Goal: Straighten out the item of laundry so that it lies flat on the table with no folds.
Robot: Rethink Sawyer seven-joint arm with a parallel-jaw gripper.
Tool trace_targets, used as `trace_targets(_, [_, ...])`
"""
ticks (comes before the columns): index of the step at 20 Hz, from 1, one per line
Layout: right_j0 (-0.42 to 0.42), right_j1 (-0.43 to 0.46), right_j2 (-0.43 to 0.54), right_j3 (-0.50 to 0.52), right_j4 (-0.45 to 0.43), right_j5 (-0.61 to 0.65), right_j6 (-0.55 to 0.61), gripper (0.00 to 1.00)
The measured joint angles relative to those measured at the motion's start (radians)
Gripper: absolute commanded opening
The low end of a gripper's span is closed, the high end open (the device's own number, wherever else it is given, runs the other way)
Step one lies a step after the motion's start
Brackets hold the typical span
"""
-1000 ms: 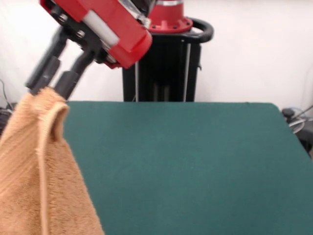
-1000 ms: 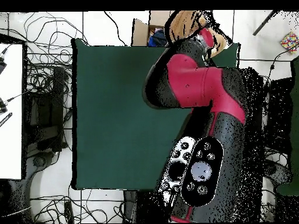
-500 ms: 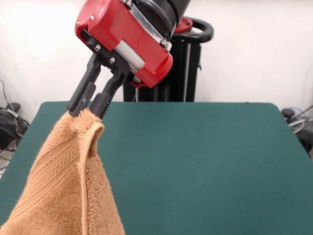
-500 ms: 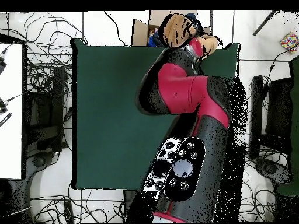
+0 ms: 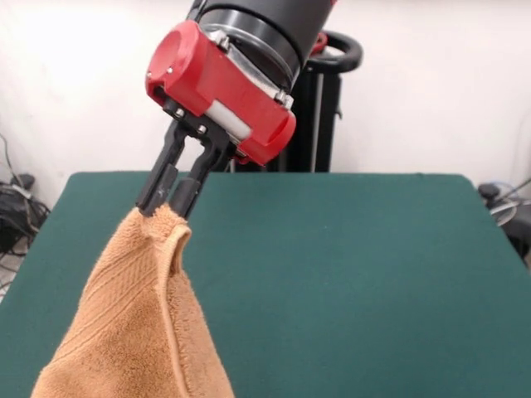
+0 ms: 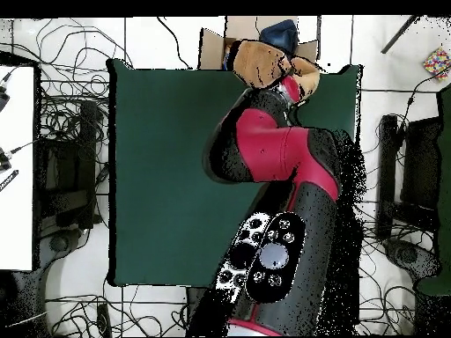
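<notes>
While my black two-fingered pincer [image 5: 168,201] pinches the orange-tan terry towel's [image 5: 133,332] top edge, it hangs below me over the dark green felt table [image 5: 348,274], no label readable.

A robotics lab, by the look of it: a red and black robot arm [image 5: 228,70] on a black pedestal [image 5: 282,124] stands at a green felt counter [image 5: 357,282] before a bare white wall [image 5: 431,83], with tangled cables [image 6: 75,106] strewn over the tiled floor [image 6: 167,40] around it.
</notes>
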State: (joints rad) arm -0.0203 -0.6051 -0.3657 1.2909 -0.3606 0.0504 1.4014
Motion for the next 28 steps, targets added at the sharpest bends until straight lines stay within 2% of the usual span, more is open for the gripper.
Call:
trace_targets(10, [0.006, -0.005, 0.0, 0.053, 0.057, 0.01, 0.0, 0.0])
trace_targets(19, [0.016, -0.03, 0.0, 0.097, 0.099, 0.084, 0.0, 0.0])
trace_targets(28, [0.007, -0.073, 0.016, 0.147, 0.103, 0.131, 0.0, 0.0])
